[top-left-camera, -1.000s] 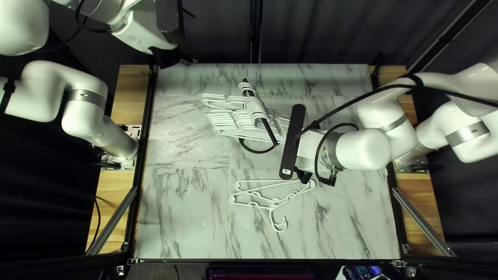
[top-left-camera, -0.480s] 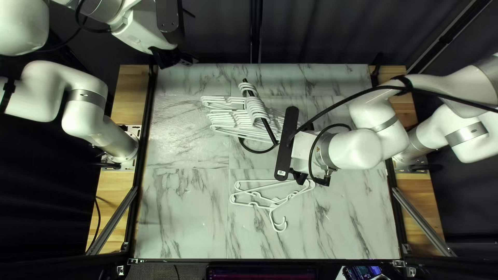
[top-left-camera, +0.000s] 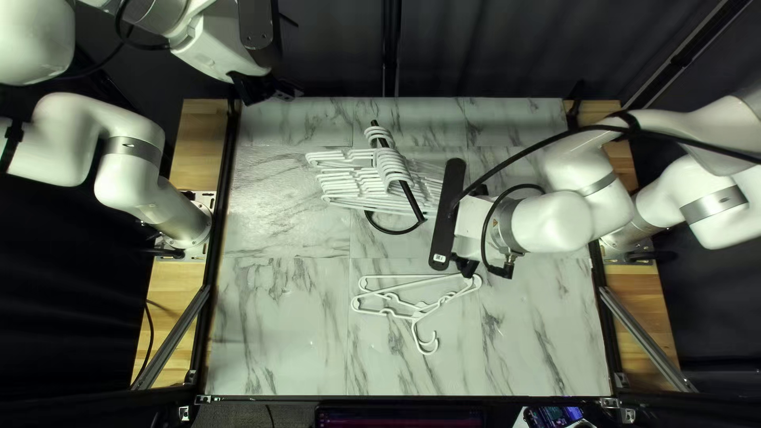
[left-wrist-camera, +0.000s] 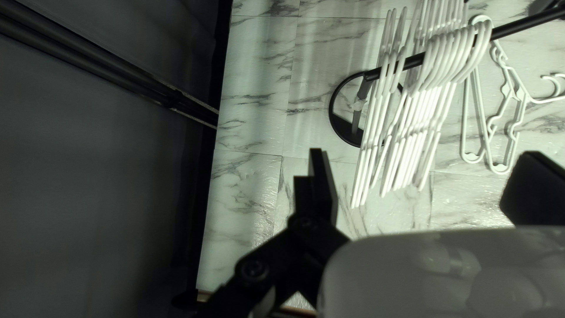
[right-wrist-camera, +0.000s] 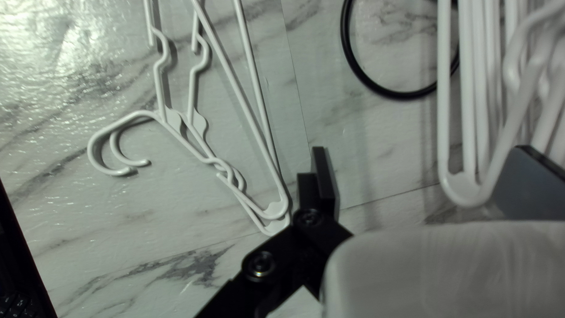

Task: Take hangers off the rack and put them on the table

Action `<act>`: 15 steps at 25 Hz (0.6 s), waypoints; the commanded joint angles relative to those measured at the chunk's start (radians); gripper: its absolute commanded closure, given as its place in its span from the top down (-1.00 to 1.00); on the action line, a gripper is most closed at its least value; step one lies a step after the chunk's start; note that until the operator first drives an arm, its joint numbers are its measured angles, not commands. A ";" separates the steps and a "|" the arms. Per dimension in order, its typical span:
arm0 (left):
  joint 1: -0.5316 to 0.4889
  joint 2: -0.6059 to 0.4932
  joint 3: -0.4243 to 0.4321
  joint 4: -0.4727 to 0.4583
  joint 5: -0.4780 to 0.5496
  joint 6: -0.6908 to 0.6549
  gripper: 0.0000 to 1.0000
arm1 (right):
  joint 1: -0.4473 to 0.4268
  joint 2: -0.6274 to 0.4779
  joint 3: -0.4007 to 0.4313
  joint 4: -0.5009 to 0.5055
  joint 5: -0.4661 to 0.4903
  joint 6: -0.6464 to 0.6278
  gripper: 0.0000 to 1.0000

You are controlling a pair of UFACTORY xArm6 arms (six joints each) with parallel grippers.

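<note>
Right gripper shifted rightward, spread; left gripper spread; loose hangers lie crosswise, hooks nearward.

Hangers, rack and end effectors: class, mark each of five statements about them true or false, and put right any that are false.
1. Every hanger is on the rack. False: two hangers lie on the table.
2. The rack's base is a black ring. True.
3. The left end effector is shut on a hanger. False: its fingers stand apart and hold nothing.
4. The hanging hangers are white. True.
5. The two hangers on the table lie well apart from each other. False: they overlap.
</note>
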 commanded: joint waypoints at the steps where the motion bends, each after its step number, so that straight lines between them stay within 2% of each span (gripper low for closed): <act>1: 0.000 0.000 0.000 0.000 0.000 0.000 1.00 | -0.013 -0.016 0.023 0.005 -0.014 -0.005 1.00; 15: 0.000 0.000 0.000 0.000 0.000 0.000 1.00 | -0.026 -0.044 0.035 0.004 -0.005 -0.013 1.00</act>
